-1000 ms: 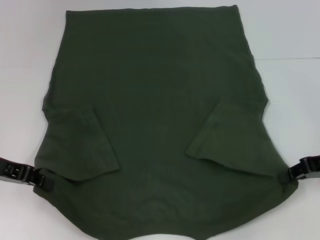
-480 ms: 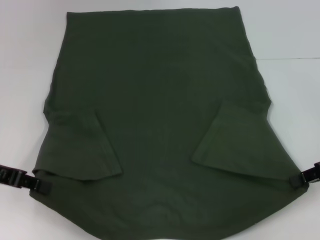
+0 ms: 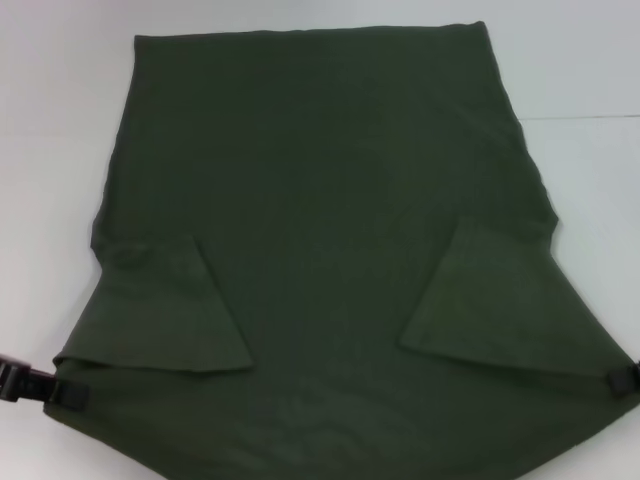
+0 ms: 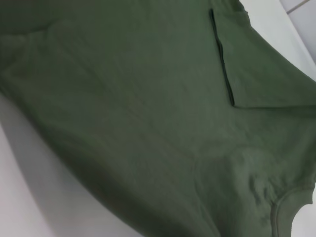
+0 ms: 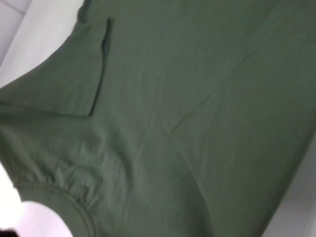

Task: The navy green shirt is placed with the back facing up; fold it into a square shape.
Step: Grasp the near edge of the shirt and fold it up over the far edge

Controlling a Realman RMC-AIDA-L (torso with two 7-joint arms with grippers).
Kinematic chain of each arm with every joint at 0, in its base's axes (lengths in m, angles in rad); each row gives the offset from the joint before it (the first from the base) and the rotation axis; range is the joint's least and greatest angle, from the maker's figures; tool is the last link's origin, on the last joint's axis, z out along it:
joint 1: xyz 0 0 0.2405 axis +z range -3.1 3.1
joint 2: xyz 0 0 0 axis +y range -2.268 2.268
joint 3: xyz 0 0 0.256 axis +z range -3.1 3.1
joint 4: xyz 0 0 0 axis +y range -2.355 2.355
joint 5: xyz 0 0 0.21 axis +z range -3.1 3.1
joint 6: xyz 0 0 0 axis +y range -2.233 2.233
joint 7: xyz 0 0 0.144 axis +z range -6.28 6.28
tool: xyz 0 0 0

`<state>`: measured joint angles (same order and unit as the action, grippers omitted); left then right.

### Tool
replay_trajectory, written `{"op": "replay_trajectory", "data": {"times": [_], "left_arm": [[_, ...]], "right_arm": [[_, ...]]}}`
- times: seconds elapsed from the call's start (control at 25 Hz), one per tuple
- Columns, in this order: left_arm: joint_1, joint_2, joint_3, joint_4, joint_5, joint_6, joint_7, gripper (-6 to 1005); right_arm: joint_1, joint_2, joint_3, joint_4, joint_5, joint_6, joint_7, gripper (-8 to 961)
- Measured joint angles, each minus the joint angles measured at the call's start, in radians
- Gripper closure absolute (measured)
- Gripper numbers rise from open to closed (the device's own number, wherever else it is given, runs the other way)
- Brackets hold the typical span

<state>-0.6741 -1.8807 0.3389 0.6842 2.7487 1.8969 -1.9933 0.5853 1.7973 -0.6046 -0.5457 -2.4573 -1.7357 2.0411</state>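
We see the navy green shirt (image 3: 320, 250) cut off at the head view's bottom edge, collar end out of frame. Left gripper (image 3: 62, 391) and right gripper (image 3: 626, 379) are clipped at the shirt's near corners; both are closed on the cloth.

Only the matte black, blocky left gripper (image 3: 62, 390) and the matte black right gripper (image 3: 627, 380) showed in the head view, both angular, hard-edged plastic parts.
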Motion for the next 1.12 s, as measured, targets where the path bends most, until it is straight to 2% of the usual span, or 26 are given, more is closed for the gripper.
{"op": "replay_trajectory", "data": {"times": [0.32, 0.64, 0.96, 1.12], "left_arm": [[0.025, 0.001, -0.060, 0.028, -0.009, 0.075, 0.065, 960], [0.028, 0.003, -0.106, 0.028, -0.100, 0.057, 0.057, 959], [-0.001, -0.006, -0.112, -0.012, -0.239, -0.136, -0.024, 960], [-0.018, -0.007, -0.112, -0.045, -0.321, -0.239, -0.033, 959]], "right_arm": [[-0.010, -0.001, 0.015, 0.000, 0.000, -0.054, -0.073, 910], [0.019, 0.003, 0.138, -0.004, 0.016, -0.017, -0.115, 907], [0.045, 0.013, 0.154, -0.002, 0.136, 0.140, -0.073, 904], [0.057, 0.032, 0.156, 0.001, 0.193, 0.222, -0.059, 903]]}}
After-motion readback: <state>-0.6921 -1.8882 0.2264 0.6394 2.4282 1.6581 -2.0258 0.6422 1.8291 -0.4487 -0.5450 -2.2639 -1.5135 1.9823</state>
